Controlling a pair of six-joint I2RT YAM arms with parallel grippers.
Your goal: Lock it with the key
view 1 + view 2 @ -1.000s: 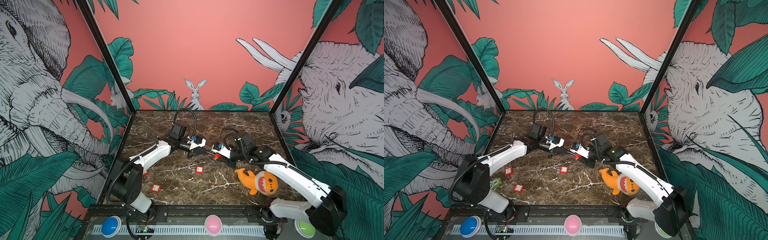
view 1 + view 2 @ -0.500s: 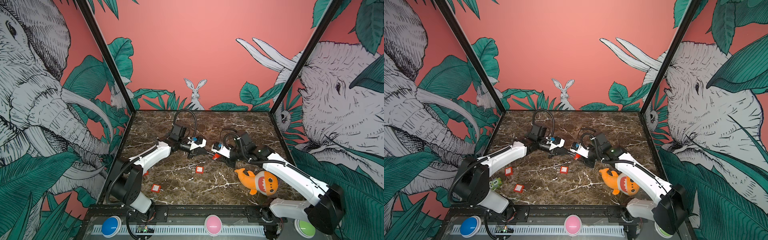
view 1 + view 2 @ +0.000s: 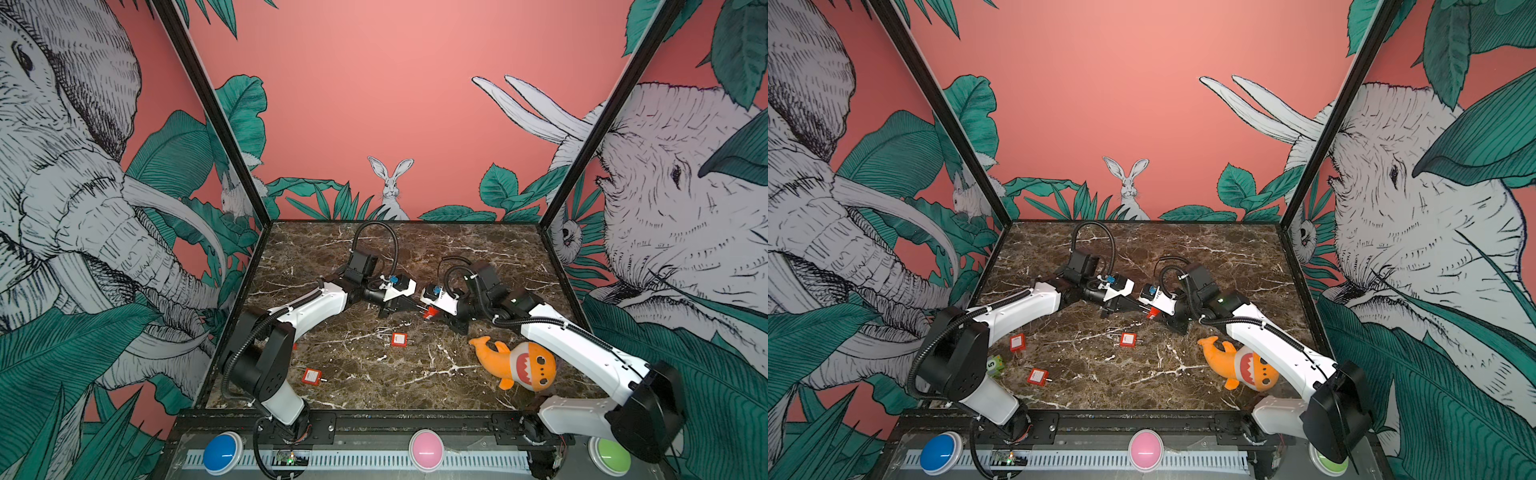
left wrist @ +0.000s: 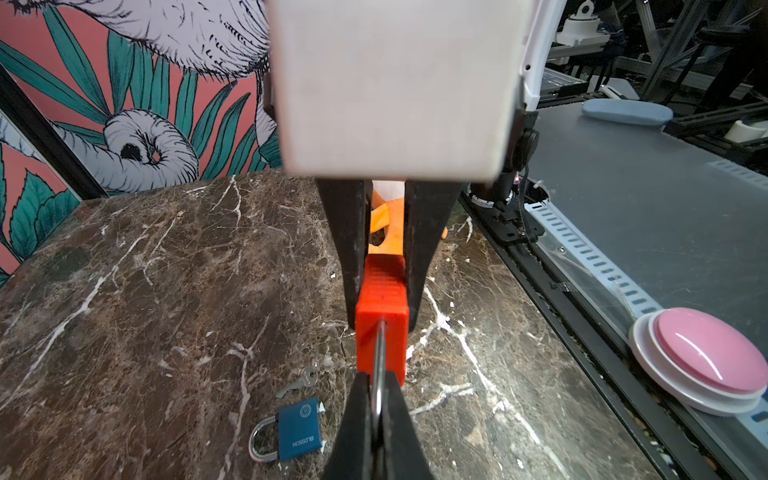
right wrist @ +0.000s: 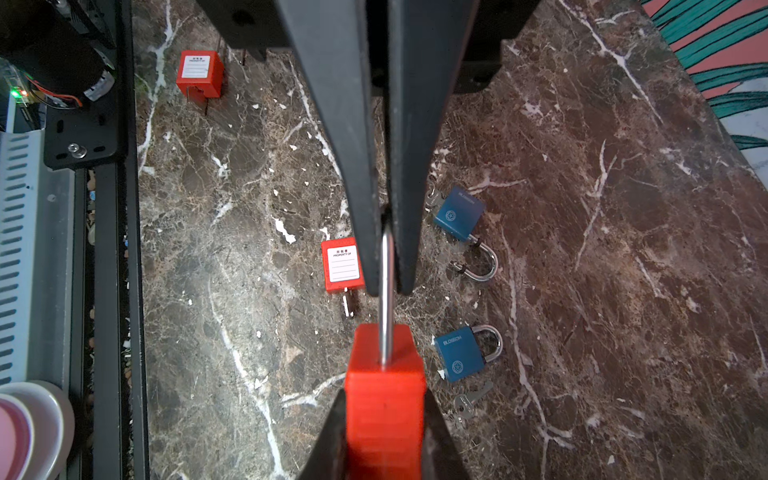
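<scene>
your left fingers (image 4: 358, 424) pinch the shackle (image 4: 378, 365), right fingers (image 5: 328, 453) grasp the red padlock (image 5: 384, 399); a key (image 5: 467, 401) lies unused on the tabletop (image 5: 623, 291).

I'm working in a robotics lab test cell. A left arm (image 3: 307, 311) and a right arm (image 3: 582, 345) are mounted at the near edge of a marble-patterned table (image 3: 374, 386), boxed in by printed jungle wall panels (image 3: 83, 208). A blue button (image 3: 222, 453), a pink button (image 3: 426, 449) and a green button (image 3: 609, 457) line the near edge. Metal frames (image 4: 648, 50) stand beyond it in the left wrist view.

Left tool (image 4: 377, 380) hides the red padlock's (image 4: 380, 299) shackle bend
</scene>
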